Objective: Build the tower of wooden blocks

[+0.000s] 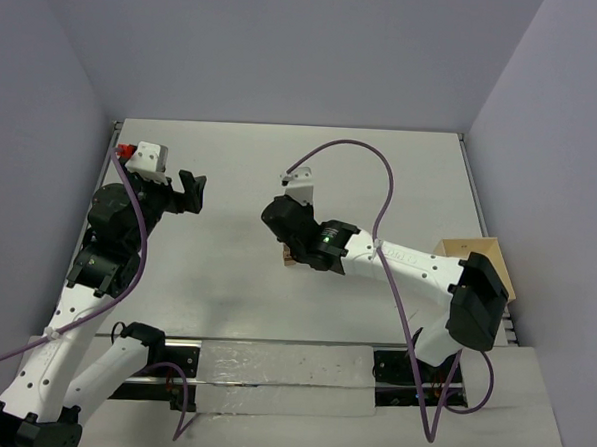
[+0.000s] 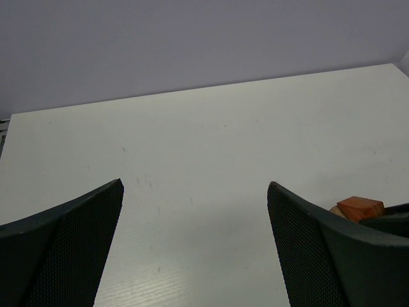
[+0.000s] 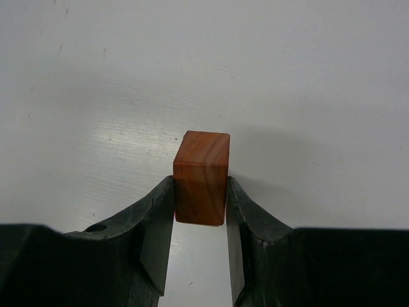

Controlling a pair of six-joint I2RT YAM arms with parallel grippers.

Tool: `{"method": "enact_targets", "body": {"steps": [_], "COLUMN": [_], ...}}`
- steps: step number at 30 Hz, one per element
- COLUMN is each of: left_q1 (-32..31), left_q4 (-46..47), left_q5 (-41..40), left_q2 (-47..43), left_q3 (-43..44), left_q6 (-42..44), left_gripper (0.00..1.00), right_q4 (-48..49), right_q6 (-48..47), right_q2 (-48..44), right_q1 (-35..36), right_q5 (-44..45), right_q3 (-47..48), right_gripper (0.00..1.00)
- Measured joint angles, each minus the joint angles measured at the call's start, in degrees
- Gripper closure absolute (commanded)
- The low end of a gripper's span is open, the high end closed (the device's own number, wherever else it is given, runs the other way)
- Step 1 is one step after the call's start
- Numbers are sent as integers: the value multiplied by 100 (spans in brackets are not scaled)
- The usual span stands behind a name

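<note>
A reddish-brown wood block [image 3: 201, 173] stands upright between the pads of my right gripper [image 3: 200, 187], which is shut on its two sides. In the top view the right gripper [image 1: 291, 249] is over mid-table, with a bit of brown wood [image 1: 290, 261] under it. The left wrist view catches the same block [image 2: 360, 207] at its right edge, and a sliver of tan wood [image 2: 335, 210] touches its lower left. I cannot tell whether that sliver is part of a tower. My left gripper [image 2: 195, 185] hangs open above bare table, well left of the block.
A pale wooden open tray [image 1: 479, 255] sits at the table's right edge, partly behind the right arm's elbow. The white table [image 1: 381, 178] ends at grey walls at the back and on both sides. The left arm [image 1: 129, 215] stands along the left edge.
</note>
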Motion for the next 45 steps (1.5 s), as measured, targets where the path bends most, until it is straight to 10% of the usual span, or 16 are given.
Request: {"method": "enact_targets", "body": {"steps": [45], "left_q1": [4], "left_q4": [-283], "left_q5": [306], "left_q2": [128], "left_q3": [99], "left_q6": [0], "left_gripper": [1], "right_q4": [-12], "right_q6": [-475], "right_q2": [-205], "right_q1": [-2], "right_q5": [-822], "right_q3": [11], "right_gripper": [0]}}
